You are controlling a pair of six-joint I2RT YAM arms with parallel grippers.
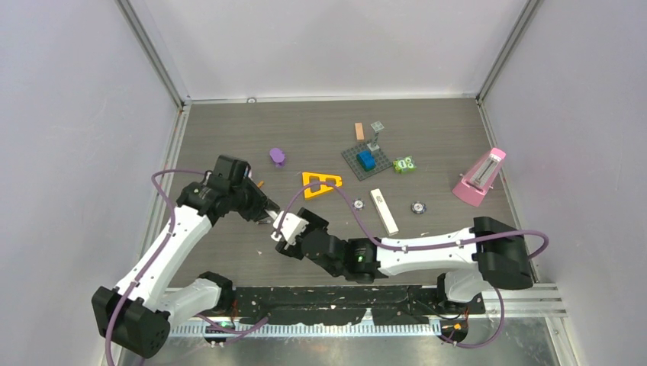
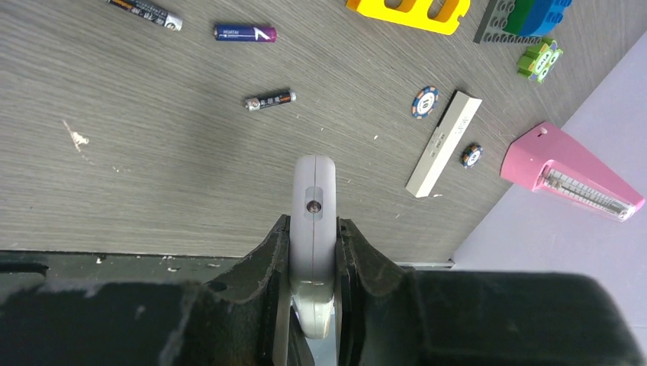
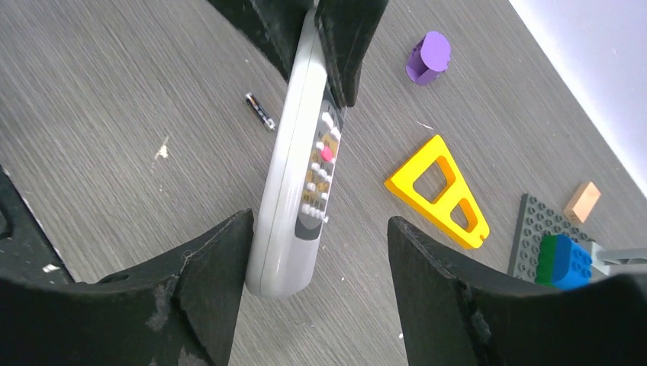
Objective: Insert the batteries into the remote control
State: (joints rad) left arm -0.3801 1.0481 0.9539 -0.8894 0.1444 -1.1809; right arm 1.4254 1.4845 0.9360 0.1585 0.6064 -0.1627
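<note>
1. The remote control [image 3: 301,168] is a slim, pale grey handset with white buttons and one pink one. It is off the bench [image 2: 152,168], clamped at one end by the left hand [image 2: 313,229].
2. The bluish-purple battery [image 2: 244,33] lies flat on the bench.
3. The dark battery [image 2: 270,100] lies flat, near the purple one but apart from it.
4. The third battery [image 2: 145,11], dark with a silver tip, lies flat at the left wrist view's top edge.

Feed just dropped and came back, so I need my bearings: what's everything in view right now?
remote: one, pale grey, held in left gripper
batteries: three, two dark, one blue-purple, loose on table
chips: two, blue-and-white, right of centre
white bar: one, between the chips
triangle: one, yellow, mid table
brick plate: one, grey, blue brick on it, behind triangle
block: one, tan, behind plate
toy: one, green, right of plate
purple piece: one, left of triangle
metronome: one, pink, far right
left gripper: shut on remote
right gripper: open, straddling remote
</note>
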